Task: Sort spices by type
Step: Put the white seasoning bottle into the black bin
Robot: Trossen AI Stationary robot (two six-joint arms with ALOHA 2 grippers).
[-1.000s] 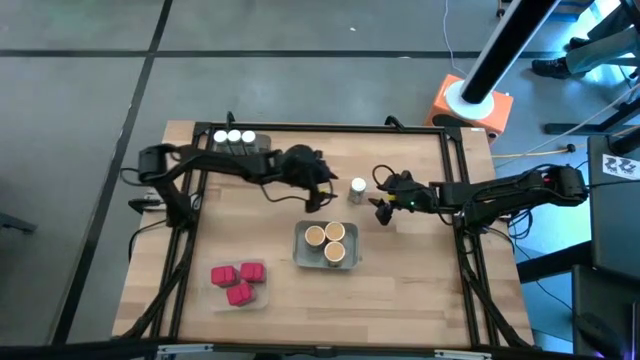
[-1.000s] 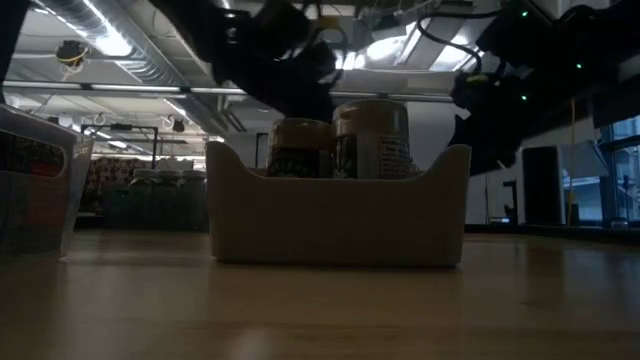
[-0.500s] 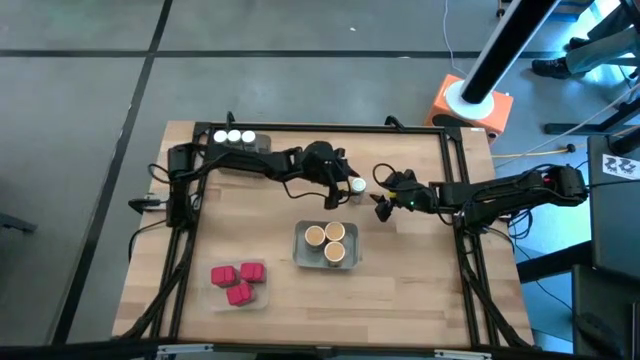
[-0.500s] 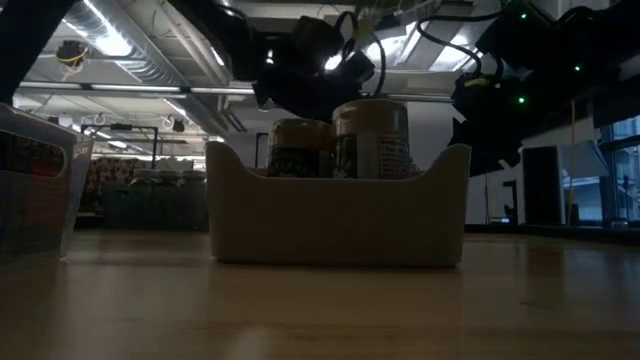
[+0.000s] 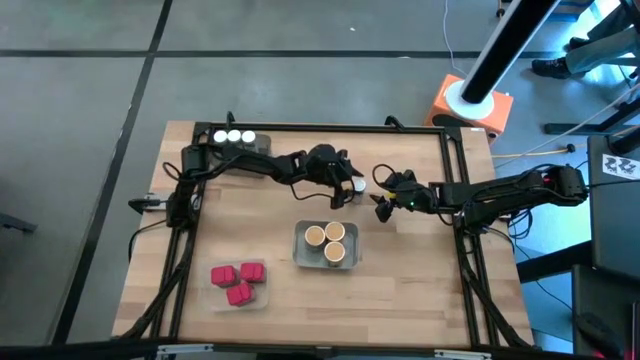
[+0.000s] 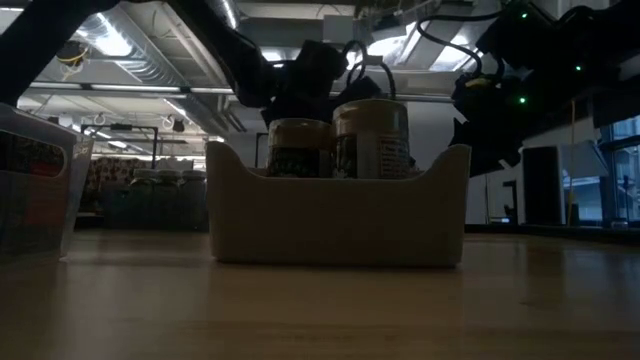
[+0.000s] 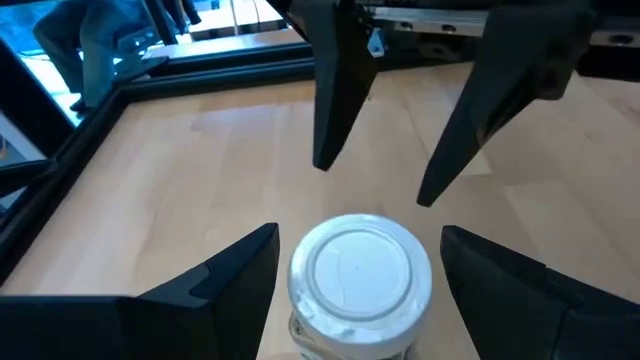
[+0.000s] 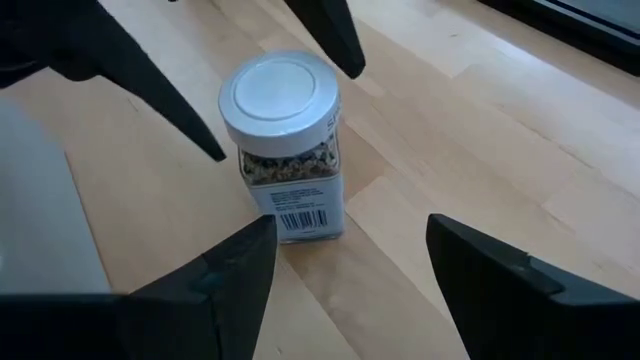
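A white-capped spice jar [image 7: 360, 275] stands upright on the wood table, right of centre; in the right wrist view the jar [image 8: 285, 140] shows speckled contents and a barcode label. My left gripper [image 7: 360, 235] is open and hangs over the jar, one finger on each side of the cap, with a small gap showing on both sides. In the high view my left gripper [image 5: 350, 187] covers part of the jar. My right gripper [image 5: 380, 205] is open just to the jar's right, pointing at it without touching; its point in its own view is [image 8: 350, 225].
A grey tray [image 5: 298, 245] near the table's middle holds three tan-lidded jars [image 5: 326, 240]. Three red boxes [image 5: 237, 280] sit at the near left. Three white-capped jars [image 5: 234, 137] stand at the far left edge. Bare wood lies between these groups.
My left gripper has moved toward the table's right, from left of the white-capped jar to a place over it, so that its open fingers now stand on either side of the cap. The jar has stayed where it was.
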